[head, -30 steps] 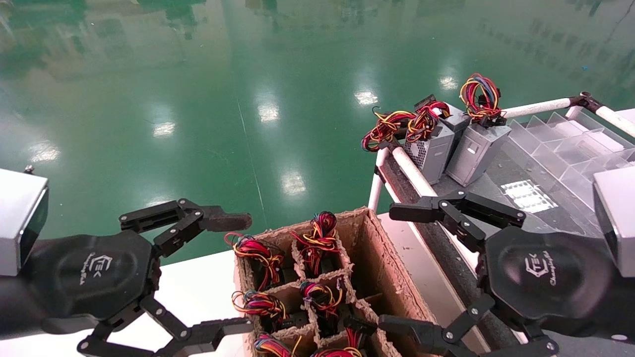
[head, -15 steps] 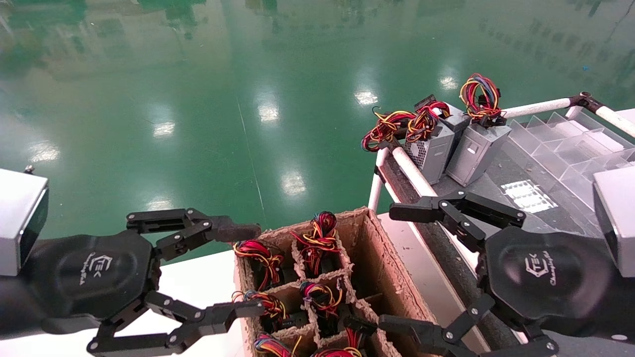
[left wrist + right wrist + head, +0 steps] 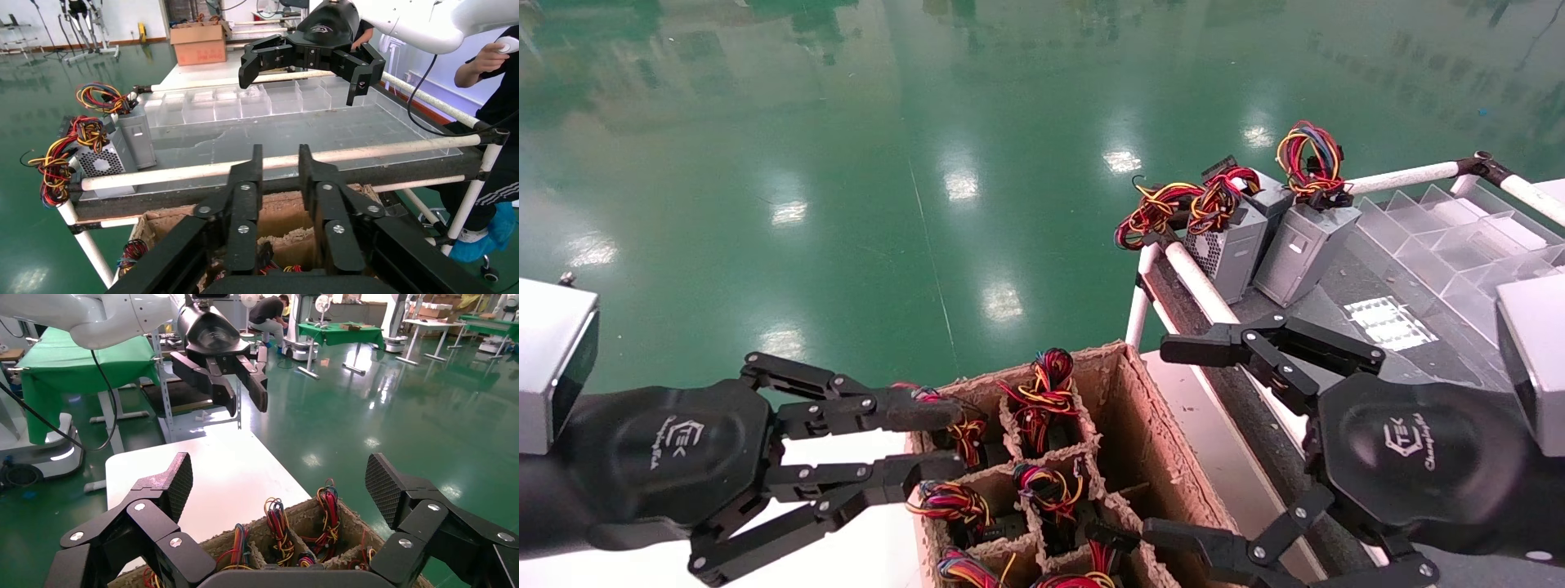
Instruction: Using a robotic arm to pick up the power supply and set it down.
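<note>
Just under the left tool [image 3: 952, 441] sits a power supply [image 3: 944, 425] in a rough cardboard box [image 3: 1140, 441] (only its red and yellow wire loop shows). The tool's black jointed fingers [image 3: 903, 408] are narrowed, nearly together, holding nothing I can see. Beyond the box, the right tool [image 3: 1173, 441] hangs wide and empty.

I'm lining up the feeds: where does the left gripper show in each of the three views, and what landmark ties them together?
Head view: left gripper at lower left, fingers nearly together at the cardboard box's left edge.
Left wrist view: its own fingers fill the lower centre, above the box.
Right wrist view: seen farther off at upper centre, over the white table.
Shared landmark: the divided cardboard box of wire bundles.
</note>
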{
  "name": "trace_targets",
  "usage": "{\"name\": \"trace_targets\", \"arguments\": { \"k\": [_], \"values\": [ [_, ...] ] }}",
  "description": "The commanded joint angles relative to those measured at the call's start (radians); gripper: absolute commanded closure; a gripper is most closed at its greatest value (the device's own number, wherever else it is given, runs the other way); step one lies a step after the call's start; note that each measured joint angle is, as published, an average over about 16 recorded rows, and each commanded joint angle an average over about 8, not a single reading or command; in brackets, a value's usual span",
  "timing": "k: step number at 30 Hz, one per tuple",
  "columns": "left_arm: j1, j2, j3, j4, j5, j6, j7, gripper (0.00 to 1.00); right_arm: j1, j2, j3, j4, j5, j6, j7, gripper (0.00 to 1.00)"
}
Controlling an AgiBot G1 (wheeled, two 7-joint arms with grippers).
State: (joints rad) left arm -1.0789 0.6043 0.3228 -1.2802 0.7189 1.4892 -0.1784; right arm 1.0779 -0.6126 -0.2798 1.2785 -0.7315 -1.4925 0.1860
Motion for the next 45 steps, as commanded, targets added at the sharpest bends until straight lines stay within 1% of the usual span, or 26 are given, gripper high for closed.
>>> {"name": "trace_targets", "arguments": {
  "k": [1,8,9,16,17,45],
  "values": [
    [0.000,0.000,0.000,0.000,0.000,0.000,0.000,1.00,0.000,0.000,0.000,0.000,0.000,0.000,0.000,0.00],
    [0.000,0.000,0.000,0.000,0.000,0.000,0.000,1.00,0.000,0.000,0.000,0.000,0.000,0.000,0.000,0.00],
    [0.000,0.000,0.000,0.000,0.000,0.000,0.000,0.94,0.000,0.000,0.000,0.000,0.000,0.000,0.000,0.00],
    [0.000,0.000,0.000,0.000,0.000,0.000,0.000,0.06,0.000,0.000,0.000,0.000,0.000,0.000,0.000,0.00],
    [0.000,0.000,0.000,0.000,0.000,0.000,0.000,0.00,0.000,0.000,0.000,0.000,0.000,0.000,0.000,0.00],
    [0.000,0.000,0.000,0.000,0.000,0.000,0.000,0.00,0.000,0.000,0.000,0.000,0.000,0.000,0.000,0.00]
  ]
}}
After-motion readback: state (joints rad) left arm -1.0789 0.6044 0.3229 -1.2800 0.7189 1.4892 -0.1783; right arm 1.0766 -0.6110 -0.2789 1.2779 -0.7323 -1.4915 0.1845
